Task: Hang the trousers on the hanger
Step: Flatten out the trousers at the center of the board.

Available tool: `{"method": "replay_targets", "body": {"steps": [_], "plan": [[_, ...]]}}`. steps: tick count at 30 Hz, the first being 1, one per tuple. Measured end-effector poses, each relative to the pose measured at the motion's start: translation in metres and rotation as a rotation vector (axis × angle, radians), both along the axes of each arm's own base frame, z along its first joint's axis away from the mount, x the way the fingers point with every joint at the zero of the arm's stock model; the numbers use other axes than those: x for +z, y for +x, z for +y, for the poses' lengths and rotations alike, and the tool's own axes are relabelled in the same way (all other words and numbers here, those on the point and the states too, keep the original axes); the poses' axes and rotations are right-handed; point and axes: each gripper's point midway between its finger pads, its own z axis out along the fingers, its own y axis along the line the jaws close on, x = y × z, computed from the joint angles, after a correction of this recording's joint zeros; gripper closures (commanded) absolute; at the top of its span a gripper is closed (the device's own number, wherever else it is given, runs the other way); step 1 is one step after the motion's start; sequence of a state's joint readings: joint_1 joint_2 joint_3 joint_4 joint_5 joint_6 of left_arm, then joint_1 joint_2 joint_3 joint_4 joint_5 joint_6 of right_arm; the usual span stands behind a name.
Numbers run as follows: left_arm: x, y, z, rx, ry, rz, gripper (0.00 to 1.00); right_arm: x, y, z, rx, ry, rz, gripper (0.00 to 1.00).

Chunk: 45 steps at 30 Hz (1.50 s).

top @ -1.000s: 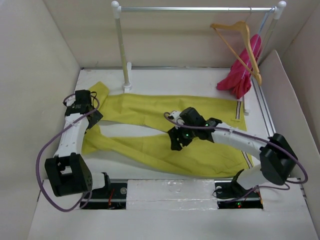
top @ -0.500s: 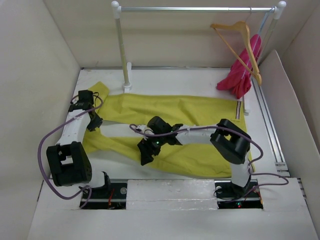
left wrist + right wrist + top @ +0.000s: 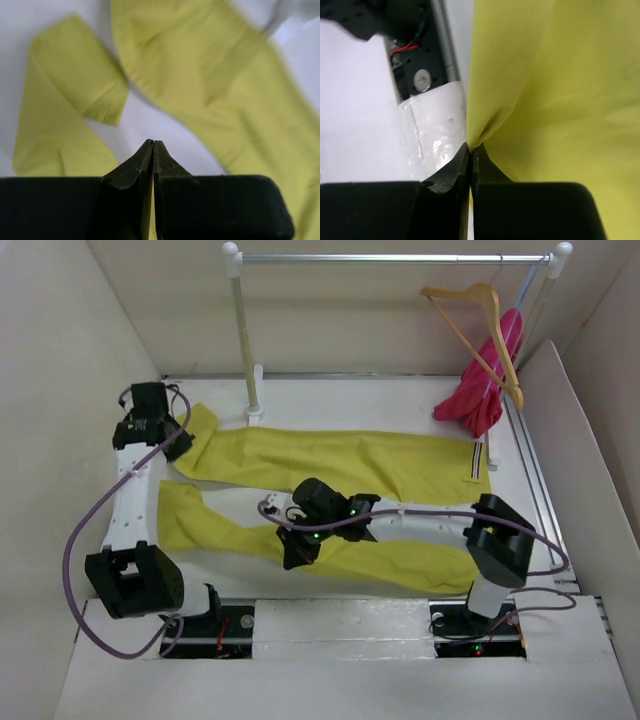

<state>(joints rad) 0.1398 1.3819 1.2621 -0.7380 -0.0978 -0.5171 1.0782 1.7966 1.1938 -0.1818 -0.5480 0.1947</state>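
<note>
Top external – A: where do we see the trousers (image 3: 340, 465)?

B: Spread flat on the white table (image 3: 350, 400), waistband w/ striped trim to the right, both legs running left. Far leg ends near the rail's left post; near leg lies along the front edge.

A: And the grippers?

B: Left gripper (image 3: 172, 440) sits at the far leg's cuff, far-left corner. In left wrist view we see its fingers (image 3: 136, 164) clenched tip to tip w/ a thin yellow sliver of cloth visible between them, well below, so it's not pinching the trousers (image 3: 225, 90). Right gripper (image 3: 297, 552) is on the near leg, approx mid-length, at its front edge. In right wrist view the jaws are pressed together, w/ a fold of the trousers (image 3: 560, 100) nipped at the tips. A glossy tape strip (image 3: 435, 135) on the table lies just beside.

A: The hanger?

B: We see the hanger (image 3: 455, 291) hooked on the rail (image 3: 390, 257), right end, well apart from the trousers. A pink garment (image 3: 478, 395) hangs right by it; touching or not, we can't tell.
</note>
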Motion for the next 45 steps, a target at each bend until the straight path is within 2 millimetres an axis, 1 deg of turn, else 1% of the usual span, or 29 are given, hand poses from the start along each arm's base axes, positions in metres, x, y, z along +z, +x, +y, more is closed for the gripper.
{"method": "replay_targets", "body": {"steps": [2, 3, 4, 5, 6, 7, 8, 9, 11, 13, 15, 16, 17, 20, 22, 23, 24, 26, 27, 28, 31, 32, 36, 39, 40, 41, 43, 44, 45], "plan": [[0.05, 0.02, 0.002, 0.018, 0.007, -0.143, 1.0, 0.018, -0.02, -0.003, 0.048, 0.005, -0.072, 1.0], [0.074, 0.026, 0.003, 0.028, 0.01, -0.219, 1.0, 0.023, -0.032, -0.005, 0.078, -0.002, -0.105, 1.0], [0.092, 0.027, 0.003, 0.037, 0.014, -0.283, 1.0, 0.023, -0.046, -0.007, 0.112, -0.019, -0.133, 1.0], [0.103, 0.023, 0.004, 0.049, 0.02, -0.323, 0.93, 0.019, -0.061, -0.01, 0.149, -0.044, -0.154, 0.98], [0.107, 0.015, 0.005, 0.061, 0.029, -0.341, 0.64, 0.011, -0.073, -0.013, 0.177, -0.08, -0.174, 0.89], [0.104, 0.007, 0.007, 0.067, 0.046, -0.34, 0.5, 0.0, -0.084, -0.018, 0.205, -0.118, -0.19, 0.78], [0.093, -0.001, 0.008, 0.073, 0.054, -0.319, 0.41, -0.014, -0.093, -0.024, 0.228, -0.161, -0.199, 0.59], [0.079, -0.008, 0.01, 0.078, 0.064, -0.281, 0.34, -0.029, -0.099, -0.034, 0.241, -0.212, -0.197, 0.51], [0.049, -0.019, 0.014, 0.076, 0.088, -0.174, 0.3, -0.053, -0.103, -0.058, 0.251, -0.307, -0.192, 0.37], [0.019, -0.024, 0.017, 0.056, 0.103, -0.059, 0.28, -0.065, -0.099, -0.076, 0.228, -0.375, -0.182, 0.34], [-0.013, -0.028, 0.019, 0.032, 0.117, 0.063, 0.26, -0.067, -0.094, -0.08, 0.206, -0.386, -0.18, 0.34], [-0.026, -0.033, 0.02, 0.019, 0.124, 0.114, 0.24, -0.065, -0.092, -0.079, 0.195, -0.38, -0.182, 0.34], [-0.034, -0.039, 0.021, 0.01, 0.129, 0.153, 0.23, -0.061, -0.091, -0.077, 0.188, -0.369, -0.186, 0.34], [-0.044, -0.052, 0.021, -0.002, 0.136, 0.208, 0.24, -0.052, -0.09, -0.07, 0.173, -0.329, -0.195, 0.34], [-0.048, -0.056, 0.019, -0.016, 0.14, 0.218, 0.28, -0.049, -0.088, -0.067, 0.163, -0.313, -0.201, 0.34], [-0.052, -0.06, 0.017, -0.024, 0.142, 0.231, 0.3, -0.048, -0.087, -0.065, 0.158, -0.307, -0.205, 0.34], [-0.057, -0.064, 0.015, -0.036, 0.14, 0.249, 0.35, -0.047, -0.087, -0.064, 0.153, -0.302, -0.208, 0.34], [-0.068, -0.072, 0.011, -0.056, 0.136, 0.295, 0.4, -0.046, -0.085, -0.063, 0.144, -0.297, -0.213, 0.34], [-0.072, -0.075, 0.009, -0.063, 0.134, 0.317, 0.48, -0.046, -0.084, -0.062, 0.139, -0.297, -0.214, 0.34], [-0.075, -0.076, 0.009, -0.068, 0.133, 0.334, 0.48, -0.045, -0.082, -0.062, 0.13, -0.297, -0.216, 0.34], [-0.085, -0.076, 0.01, -0.067, 0.132, 0.378, 0.82, -0.041, -0.072, -0.062, 0.1, -0.29, -0.219, 0.34], [-0.09, -0.076, 0.01, -0.071, 0.131, 0.399, 1.0, -0.037, -0.067, -0.062, 0.085, -0.283, -0.22, 0.34], [-0.105, -0.072, 0.006, -0.082, 0.103, 0.447, 1.0, -0.015, -0.037, -0.064, -0.003, -0.238, -0.233, 0.34], [-0.101, -0.066, 0.001, -0.092, 0.075, 0.425, 1.0, 0.01, -0.006, -0.072, -0.094, -0.185, -0.247, 0.34], [-0.098, -0.063, 0.001, -0.094, 0.072, 0.412, 0.93, 0.019, 0.006, -0.077, -0.129, -0.167, -0.252, 0.34], [-0.096, -0.061, 0.001, -0.094, 0.072, 0.404, 0.83, 0.028, 0.017, -0.082, -0.163, -0.149, -0.26, 0.33], [-0.093, -0.061, 0.003, -0.088, 0.085, 0.399, 0.69, 0.044, 0.039, -0.094, -0.225, -0.122, -0.277, 0.33], [-0.091, -0.062, 0.005, -0.077, 0.094, 0.399, 0.49, 0.049, 0.046, -0.099, -0.246, -0.112, -0.286, 0.33], [-0.089, -0.063, 0.007, -0.068, 0.109, 0.394, 0.41, 0.053, 0.052, -0.103, -0.26, -0.107, -0.291, 0.33]]}}
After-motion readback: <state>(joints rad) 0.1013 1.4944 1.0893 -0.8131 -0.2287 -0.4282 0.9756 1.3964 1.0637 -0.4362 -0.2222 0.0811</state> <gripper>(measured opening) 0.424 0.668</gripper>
